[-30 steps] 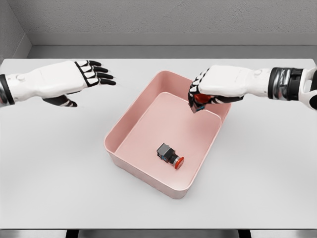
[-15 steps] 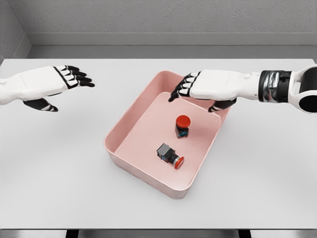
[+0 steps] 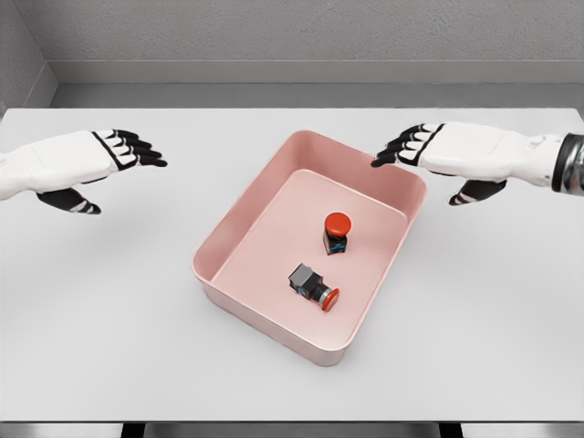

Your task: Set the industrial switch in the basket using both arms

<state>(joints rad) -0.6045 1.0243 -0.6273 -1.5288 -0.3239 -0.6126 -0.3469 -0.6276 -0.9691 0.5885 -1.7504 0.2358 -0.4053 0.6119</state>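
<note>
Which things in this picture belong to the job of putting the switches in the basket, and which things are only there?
Belong to the job:
pink basket
upright switch, inside the basket
lying switch, inside the basket
left hand, open
right hand, open

Only there:
white table
grey wall

The basket (image 3: 239, 222) is pale pink; the far switch (image 3: 337, 232) has a red cap on a black body with a blue mark; the near switch (image 3: 313, 284) is dark grey, red-tipped; the table (image 3: 109, 301) is light grey; both hands, left (image 3: 78, 162) and right (image 3: 461, 155), are white with black fingers.
</note>
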